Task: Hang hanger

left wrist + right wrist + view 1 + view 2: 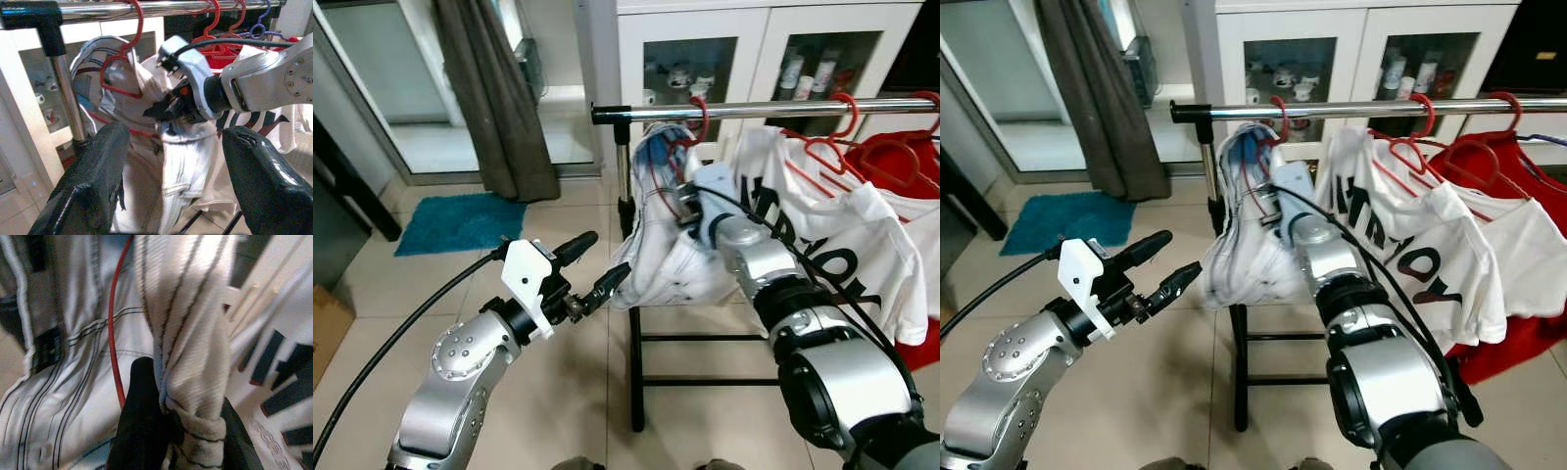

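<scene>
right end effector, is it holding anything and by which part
Yes: the right end effector pinches a bunched fold of the white striped garment hanging on the red hanger. The left end effector holds nothing.

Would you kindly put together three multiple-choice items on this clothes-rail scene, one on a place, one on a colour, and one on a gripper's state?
1. Where is the hook of the red hanger that carries the striped white garment?
A. over the metal rail
B. on the floor
C. on the cabinet door

2. What colour is the mat on the tiled floor?
A. yellow
B. teal
C. black

3. What state is the right gripper in?
A. open in the air
B. shut on the rail
C. shut on the striped white garment

Key: 1 A, the hook curls over the rail; 2 B, the mat by the curtain is teal; 3 C, the fingers pinch bunched cloth.
</scene>
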